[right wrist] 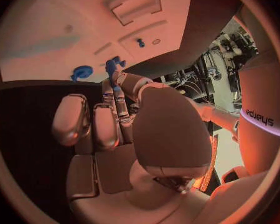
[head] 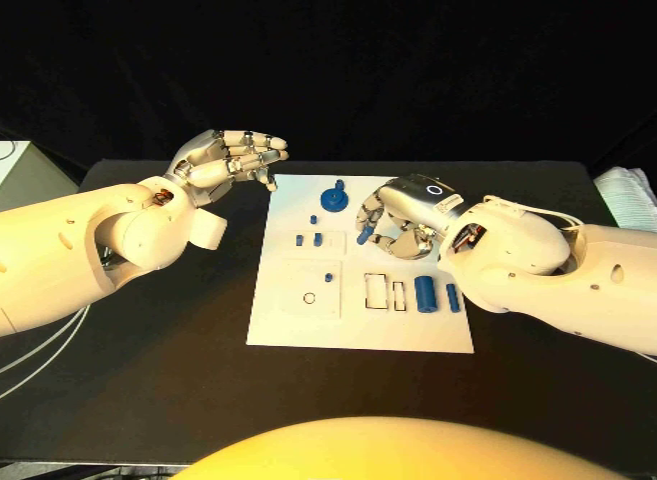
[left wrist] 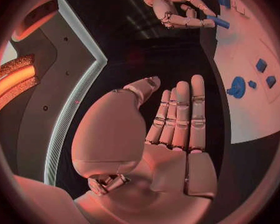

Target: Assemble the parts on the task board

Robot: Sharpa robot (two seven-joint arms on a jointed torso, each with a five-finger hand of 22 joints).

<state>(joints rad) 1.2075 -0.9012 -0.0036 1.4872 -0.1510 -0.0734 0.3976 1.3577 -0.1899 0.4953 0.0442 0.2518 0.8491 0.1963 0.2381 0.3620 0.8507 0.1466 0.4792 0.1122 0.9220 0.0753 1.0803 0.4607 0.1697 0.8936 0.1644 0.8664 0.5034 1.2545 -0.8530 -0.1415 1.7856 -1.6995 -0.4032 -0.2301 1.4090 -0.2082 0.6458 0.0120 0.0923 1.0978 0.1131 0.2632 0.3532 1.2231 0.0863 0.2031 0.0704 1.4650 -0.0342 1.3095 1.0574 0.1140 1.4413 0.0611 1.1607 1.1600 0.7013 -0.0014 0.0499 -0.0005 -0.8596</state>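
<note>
1. White task board (head: 360,330) lies mid-desk (head: 155,390), and we see blue parts on it: a round knobbed part (head: 334,197) near its far edge, two cylinders (head: 425,293) toward its right edge.
2. Our right hand (head: 393,225) hovers over the board, pinching a small blue part (head: 364,237) in its fingertips.
3. Our left hand (head: 230,158) hangs beyond the board's far left corner, fingers loosely curled, gripping nothing.

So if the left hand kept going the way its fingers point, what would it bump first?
Probably the right hand, which pinches a blue part; before that just bare black table. Depth is unclear.
</note>
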